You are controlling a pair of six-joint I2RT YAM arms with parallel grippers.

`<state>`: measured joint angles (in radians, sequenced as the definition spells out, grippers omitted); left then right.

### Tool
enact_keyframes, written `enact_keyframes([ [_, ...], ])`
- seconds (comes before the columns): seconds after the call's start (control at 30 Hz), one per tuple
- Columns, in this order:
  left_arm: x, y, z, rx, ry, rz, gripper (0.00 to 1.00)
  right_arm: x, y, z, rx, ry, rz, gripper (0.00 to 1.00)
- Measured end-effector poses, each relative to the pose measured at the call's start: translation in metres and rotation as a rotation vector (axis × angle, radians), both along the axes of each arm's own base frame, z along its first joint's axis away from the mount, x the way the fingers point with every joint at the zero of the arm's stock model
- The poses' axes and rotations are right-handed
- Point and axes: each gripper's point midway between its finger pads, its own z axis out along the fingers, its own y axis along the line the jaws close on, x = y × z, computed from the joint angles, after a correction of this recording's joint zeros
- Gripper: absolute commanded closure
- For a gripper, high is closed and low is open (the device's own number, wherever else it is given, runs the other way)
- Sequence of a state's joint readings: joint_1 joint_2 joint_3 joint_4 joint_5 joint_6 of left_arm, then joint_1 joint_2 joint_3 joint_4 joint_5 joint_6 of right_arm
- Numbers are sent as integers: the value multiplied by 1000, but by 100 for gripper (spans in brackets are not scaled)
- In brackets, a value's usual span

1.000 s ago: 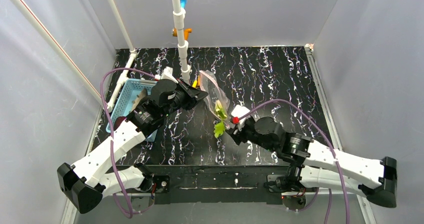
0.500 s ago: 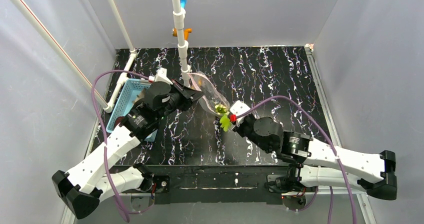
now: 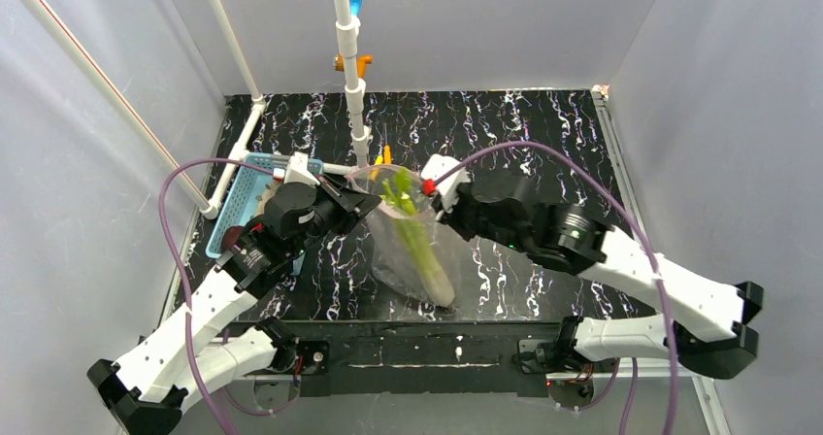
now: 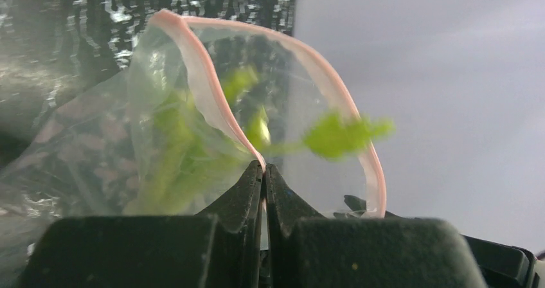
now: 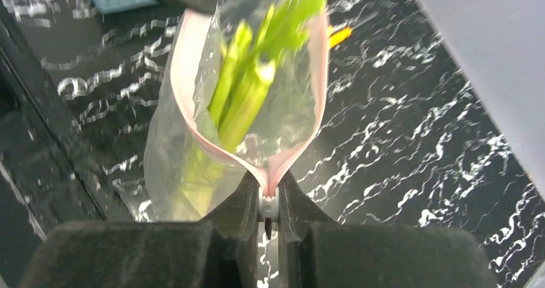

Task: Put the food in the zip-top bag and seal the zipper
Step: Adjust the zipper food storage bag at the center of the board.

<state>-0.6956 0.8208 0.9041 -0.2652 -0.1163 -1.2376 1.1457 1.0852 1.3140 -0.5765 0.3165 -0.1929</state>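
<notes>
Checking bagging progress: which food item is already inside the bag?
The long green-and-white leek, inside the clear bag with its leaves at the mouth. The small orange-yellow piece lies on the table behind it.

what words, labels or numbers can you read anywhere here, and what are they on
None can be read.
The clear bag shows no legible print, only its plain pink zipper strip.
The leek, the blue basket, the left gripper and the right gripper carry no visible lettering.
</notes>
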Motion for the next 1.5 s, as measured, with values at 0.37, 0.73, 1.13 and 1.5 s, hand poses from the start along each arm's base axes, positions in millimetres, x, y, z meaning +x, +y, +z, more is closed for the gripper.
enact_keyframes([
  [0.37,-4,9,-8,95,2,-5,100,-13,1,-15,-56,51,77,99],
  [0.73,-2,-9,20,88,-101,-106,100,-13,-9,-9,78,20,27,99],
  [1.13,5,-28,58,122,-182,-199,100,6,-3,9,137,-48,-45,99],
  [1.5,-18,0,-6,168,-67,-152,100,5,4,-9,137,-11,-41,99],
])
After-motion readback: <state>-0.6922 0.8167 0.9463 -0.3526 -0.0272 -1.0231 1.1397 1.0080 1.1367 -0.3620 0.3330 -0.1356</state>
